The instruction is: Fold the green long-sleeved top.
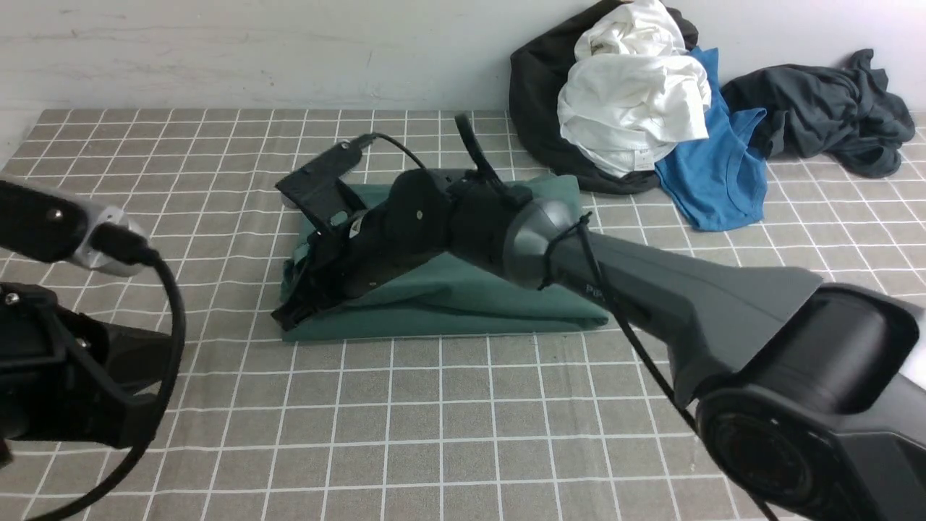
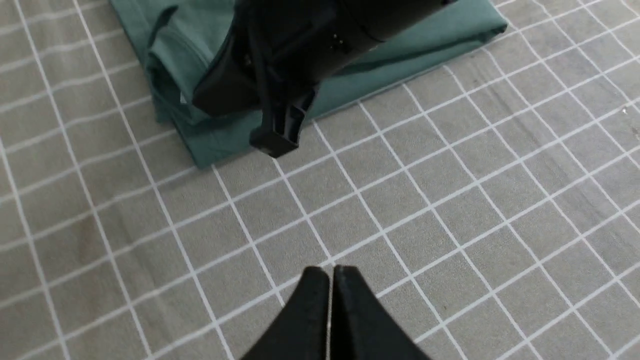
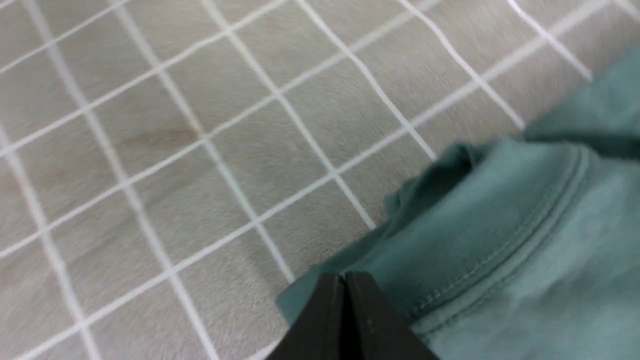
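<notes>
right black gripper (image 3: 345,280): clenched, holding nothing | beneath its tips: dark-green cotton long-sleeved top (image 3: 500,240), folded, creased

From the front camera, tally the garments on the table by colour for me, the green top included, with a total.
Green: 1, the long-sleeved top
White: 1 bundle
Bright blue: 1 garment
Black or dark grey: 2, one under the white bundle, one at the far right
Total: 5, counting the white bundle as one
</notes>
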Available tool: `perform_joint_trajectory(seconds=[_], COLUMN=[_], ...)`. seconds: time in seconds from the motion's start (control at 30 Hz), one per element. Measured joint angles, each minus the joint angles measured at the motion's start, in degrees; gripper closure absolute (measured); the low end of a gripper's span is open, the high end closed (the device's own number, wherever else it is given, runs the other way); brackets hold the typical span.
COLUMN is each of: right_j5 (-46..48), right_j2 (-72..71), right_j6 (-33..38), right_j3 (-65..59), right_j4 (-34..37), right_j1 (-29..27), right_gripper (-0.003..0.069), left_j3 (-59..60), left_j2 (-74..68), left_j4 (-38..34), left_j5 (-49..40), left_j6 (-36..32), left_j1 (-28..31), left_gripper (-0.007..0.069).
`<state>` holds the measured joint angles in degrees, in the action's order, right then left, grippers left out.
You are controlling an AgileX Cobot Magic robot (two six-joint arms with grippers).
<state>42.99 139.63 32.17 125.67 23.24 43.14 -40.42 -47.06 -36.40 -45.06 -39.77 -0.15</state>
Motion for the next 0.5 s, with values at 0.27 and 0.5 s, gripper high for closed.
perform_joint_trajectory(seconds=[0.27, 0.5], right_j5=[17.8, 20.8], right_j2=[-18.0, -36.5], right_j6=[-3.8, -9.5], right_j3=[-0.2, -12.6], right_j4=[-9.9, -14.5], right_j1=[-7.9, -19.3], right_gripper=[0.0671, 0.0673], left_j3=[7.1, 12.8], left_j2=[15.0, 23.7], left_j4=[-0.2, -0.2], left_j5=[7.0, 13.8], left_j6=[-6.1, -8.4], left_j1=[0.0, 0.0], left_gripper=[0.0631, 0.0631])
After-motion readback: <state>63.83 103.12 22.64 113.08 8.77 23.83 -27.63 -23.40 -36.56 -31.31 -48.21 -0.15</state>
